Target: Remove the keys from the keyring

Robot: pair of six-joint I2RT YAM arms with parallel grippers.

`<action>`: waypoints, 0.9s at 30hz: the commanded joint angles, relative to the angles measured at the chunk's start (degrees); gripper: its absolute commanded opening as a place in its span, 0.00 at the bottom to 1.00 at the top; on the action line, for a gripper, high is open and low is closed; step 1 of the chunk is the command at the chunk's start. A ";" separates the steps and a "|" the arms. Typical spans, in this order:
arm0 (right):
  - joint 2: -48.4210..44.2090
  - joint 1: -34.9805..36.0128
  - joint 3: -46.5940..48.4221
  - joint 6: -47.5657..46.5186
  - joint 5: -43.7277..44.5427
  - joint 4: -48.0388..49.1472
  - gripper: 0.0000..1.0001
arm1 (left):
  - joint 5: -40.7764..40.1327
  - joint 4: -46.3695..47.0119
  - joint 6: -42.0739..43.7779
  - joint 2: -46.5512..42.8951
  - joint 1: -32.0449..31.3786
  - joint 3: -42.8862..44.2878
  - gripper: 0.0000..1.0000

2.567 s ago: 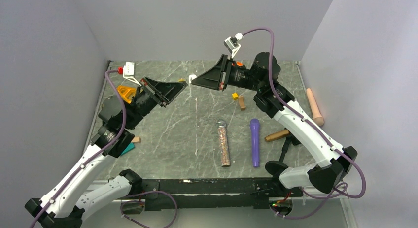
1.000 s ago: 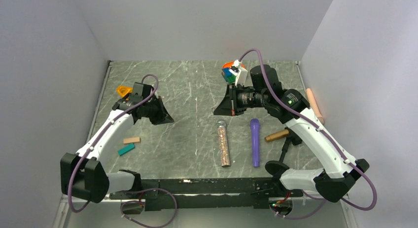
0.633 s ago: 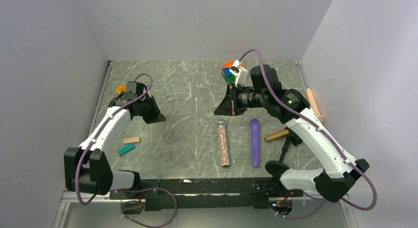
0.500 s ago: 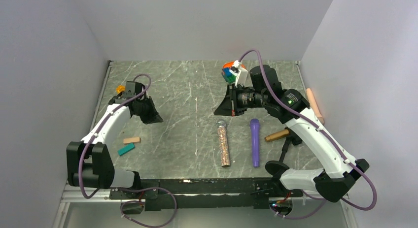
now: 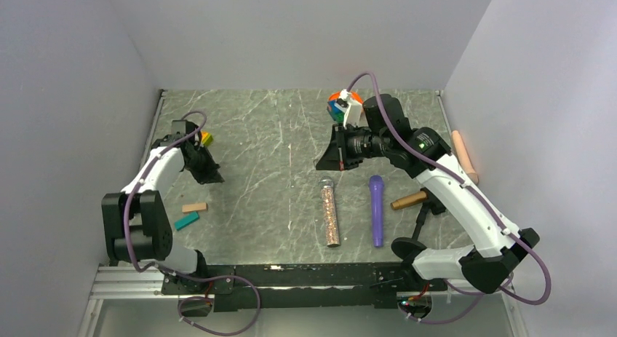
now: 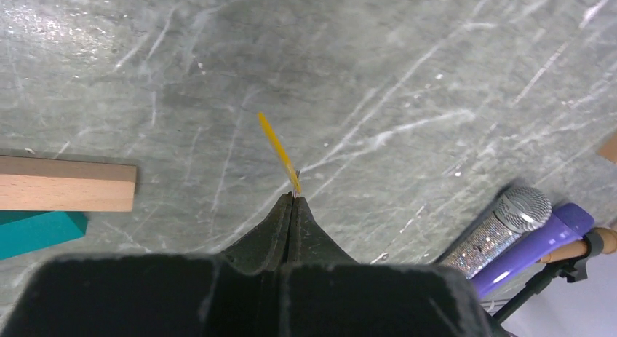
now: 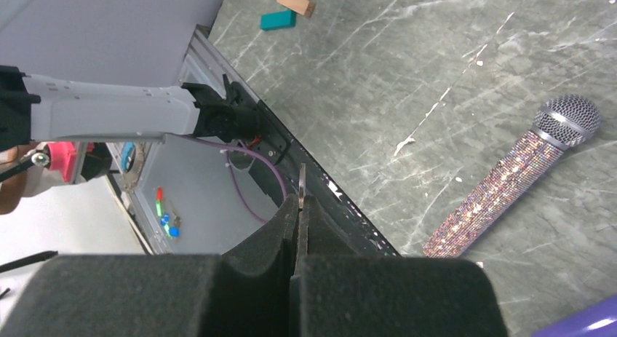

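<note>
Separation is the news: the two pincers, which met tip to tip near the middle of the far edge, now stand well apart. The left pincer point(image 6: 292, 200) has swung back toward the left edge of the bench point(image 5: 262, 126). It is clenched on a thin yellow-gold key point(image 6: 279, 149) that juts slanting from its tips, over bare stone near the wooden block point(image 6: 65, 183) and the teal block point(image 6: 33, 231). The right pincer point(image 7: 300, 202) has drawn back far less and hangs right of centre toward the far edge, not far from the head of the glitter microphone point(image 7: 509, 184). It too is clenched, on a thin grey loop seen edge-on, which I take for the keyring point(image 7: 302, 178). No yellow shows at that loop.

As I read it, this key has come free of the ring, so the core of the task looks done for this piece. Whether any other key hangs on the ring cannot be told, as the loop is small and turned edge-on. What seems left is to lay the key on the bench by the left edge and then release the ring.
</note>
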 commanded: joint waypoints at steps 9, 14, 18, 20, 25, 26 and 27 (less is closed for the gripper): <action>4.39 0.10 7.38 -3.20 1.07 -2.68 0.00 | 3.52 6.02 -0.33 3.31 1.01 6.35 0.99; 5.74 0.06 8.66 -3.15 1.07 -2.50 0.00 | 3.16 4.18 0.37 3.20 1.02 12.20 0.99; 5.91 0.06 8.15 -3.23 1.60 -2.19 0.00 | 4.40 4.13 1.34 0.67 1.05 12.87 0.99; 5.83 0.10 7.11 -3.14 1.99 -1.57 0.00 | 5.15 4.83 1.70 -2.13 1.05 11.59 0.99; 6.09 0.08 4.10 -2.82 1.93 0.71 0.00 | 8.97 7.96 1.97 -9.72 1.01 4.90 1.00; 6.23 0.10 3.24 -2.83 1.71 1.46 0.00 | 10.59 9.21 1.56 -11.30 1.01 2.84 1.00; 6.67 0.08 2.66 -2.79 1.59 1.73 0.00 | 11.77 10.09 1.17 -13.40 1.05 0.96 0.99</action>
